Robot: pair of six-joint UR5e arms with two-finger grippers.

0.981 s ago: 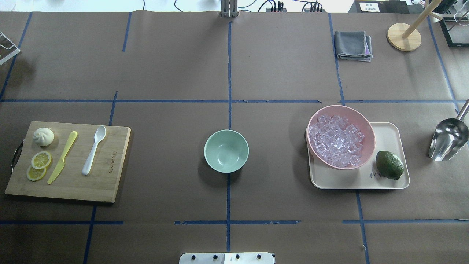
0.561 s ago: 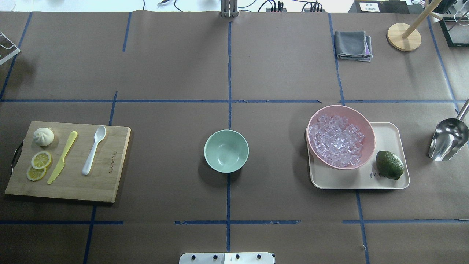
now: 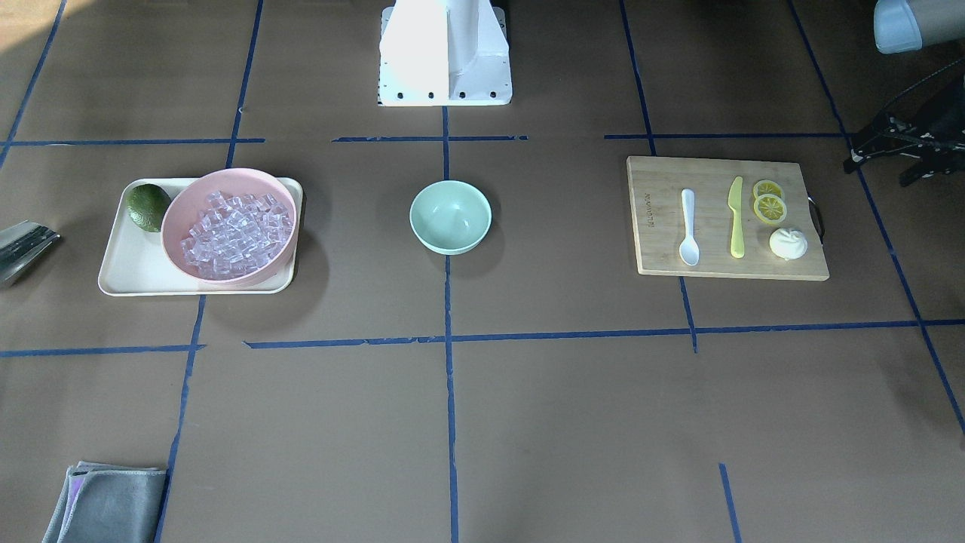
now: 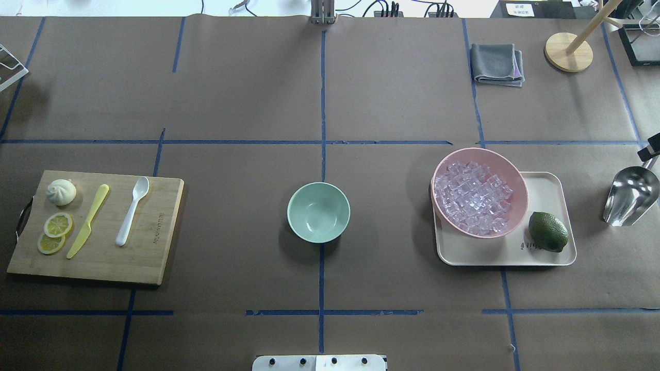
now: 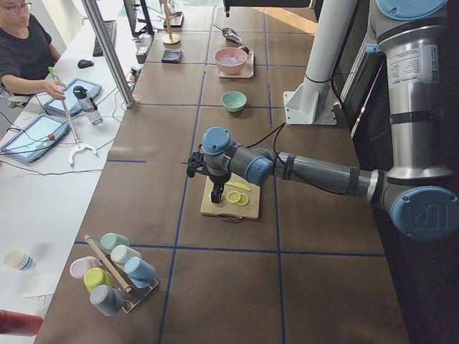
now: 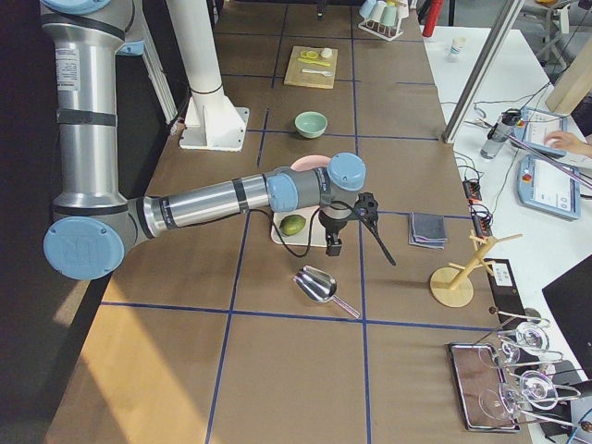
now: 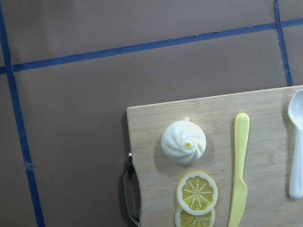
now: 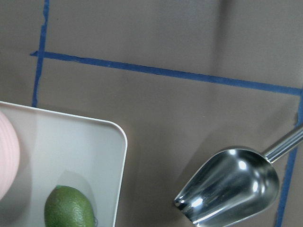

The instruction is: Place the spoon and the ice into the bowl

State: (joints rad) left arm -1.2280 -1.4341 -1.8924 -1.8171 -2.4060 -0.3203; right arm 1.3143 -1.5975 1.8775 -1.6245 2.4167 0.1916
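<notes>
The white spoon (image 4: 131, 211) lies on the wooden cutting board (image 4: 154, 247) at the table's left, beside a yellow-green knife (image 4: 87, 221); its scoop shows in the left wrist view (image 7: 297, 146). The empty mint-green bowl (image 4: 318, 212) stands at the table's middle. The ice cubes (image 4: 472, 198) fill a pink bowl (image 4: 518, 178) on a cream tray (image 4: 546, 190). My left gripper (image 5: 214, 197) hangs above the board's outer end. My right gripper (image 6: 330, 246) hangs above the table between the tray and a steel scoop (image 4: 629, 198). Both are open.
A white bun (image 4: 61, 191) and lemon slices (image 4: 56, 225) lie on the board. An avocado (image 4: 548, 232) sits on the tray. A folded grey cloth (image 4: 497, 64) and a wooden stand (image 4: 568, 51) are at the far right.
A dark part of my right gripper has come into the overhead view at the right edge, over the scoop's handle. Nothing on the table has moved.
</notes>
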